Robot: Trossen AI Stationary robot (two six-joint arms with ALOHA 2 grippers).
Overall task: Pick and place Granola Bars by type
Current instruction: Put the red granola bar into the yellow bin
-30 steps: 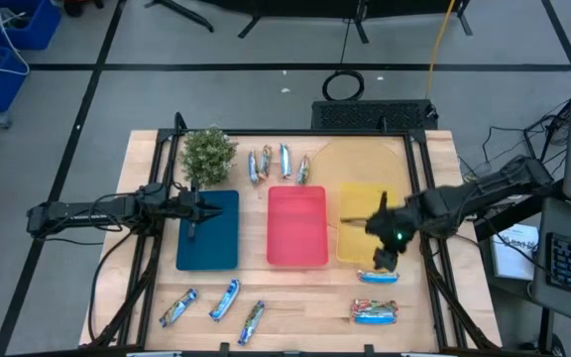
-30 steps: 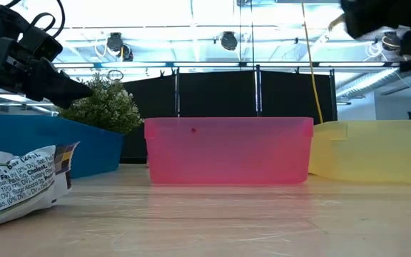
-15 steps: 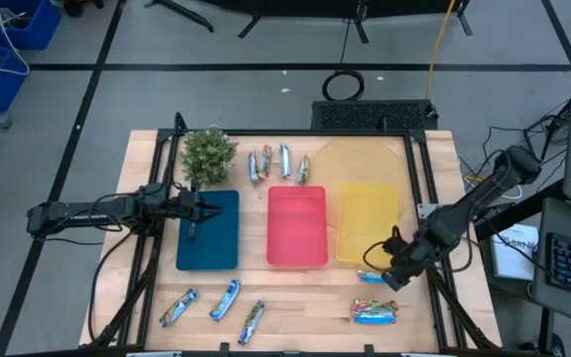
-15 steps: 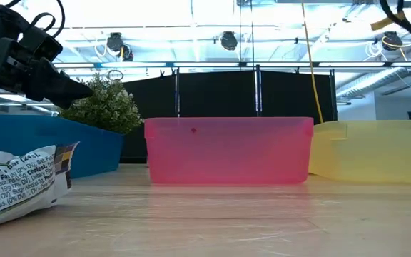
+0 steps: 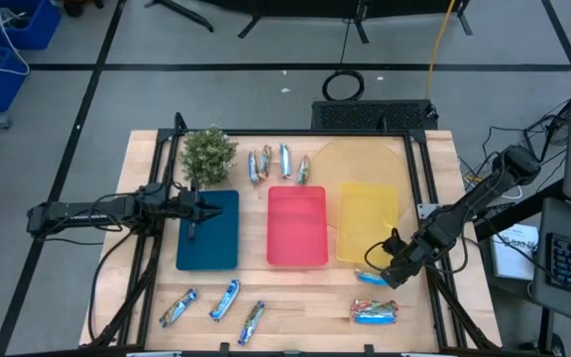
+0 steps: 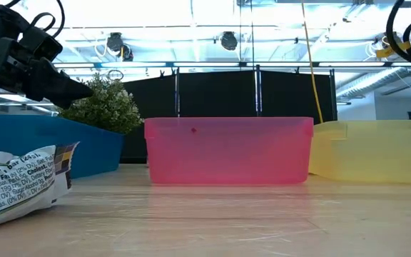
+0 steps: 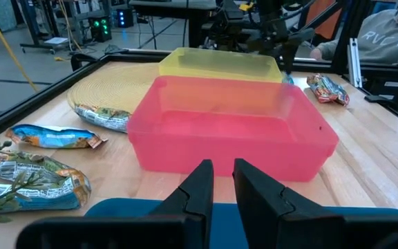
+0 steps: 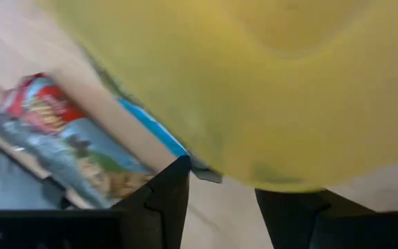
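Right gripper (image 5: 383, 274) swung down off glossy yellow tray (image 5: 367, 198), jaws apart over crinkly foil granola bar (image 5: 376, 277), left gripper (image 5: 194, 208) nearly closed, empty.

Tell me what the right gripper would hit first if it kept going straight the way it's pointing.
Probably the granola bar lying by the yellow tray: the right gripper, jaws open, points down at it from close above, though depth is hard to judge.

overhead and table-level views share red tray (image 5: 296, 226), right wrist perhaps closest
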